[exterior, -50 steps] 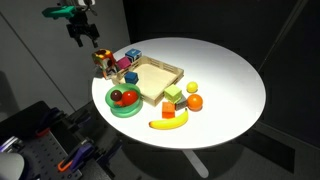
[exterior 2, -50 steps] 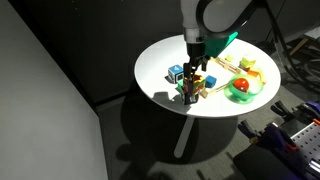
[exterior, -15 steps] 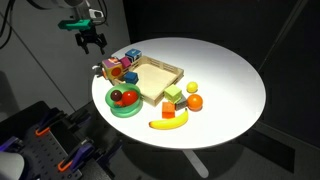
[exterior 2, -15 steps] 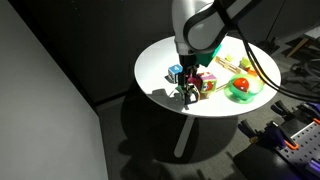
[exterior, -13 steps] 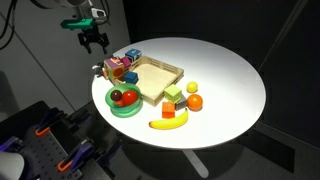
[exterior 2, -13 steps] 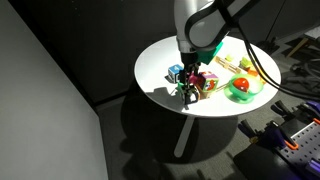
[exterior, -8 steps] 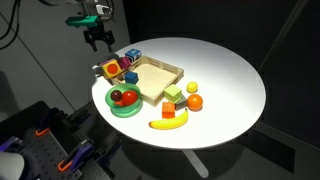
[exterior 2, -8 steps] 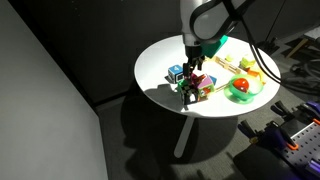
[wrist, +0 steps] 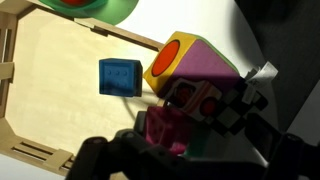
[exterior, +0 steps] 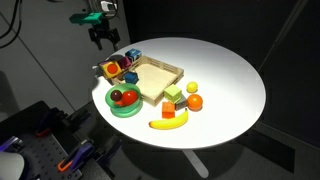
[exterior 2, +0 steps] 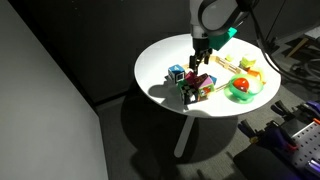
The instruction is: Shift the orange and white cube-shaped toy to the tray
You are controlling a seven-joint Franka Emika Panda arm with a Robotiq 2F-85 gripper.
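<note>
Pincer (exterior: 103, 37) hanging in the air in the upper left of the frame in an exterior view, above the left rim of the round white table (exterior: 225, 70). My fingers are spread wide and I judge that they hold nothing. In the wrist view they show only as dark shapes at the two bottom corners. The orange and white cube-shaped toy (exterior: 108, 70) lies almost straight below me, a touch to the right in the frame, resting on the table in a tight cluster of small blocks. It sits just beside the left corner of the tray (exterior: 157, 82) and is not in it. In the wrist view the toy (wrist: 181, 55) is above the middle of the frame, ahead of my fingertips, with a yellow face bearing a red disc turned up. Its edges run at a slant to the line between my fingers. Being a cube, it has no long axis, so I judge that a small turn of the wrist is what the coming descent needs. A pink and red block (wrist: 168, 128) lies between the toy and my fingers, touching or nearly touching it. The tray's bare wood (wrist: 60, 95) fills the left of the wrist view, and the green bowl (wrist: 125, 9) is at the top edge.
</note>
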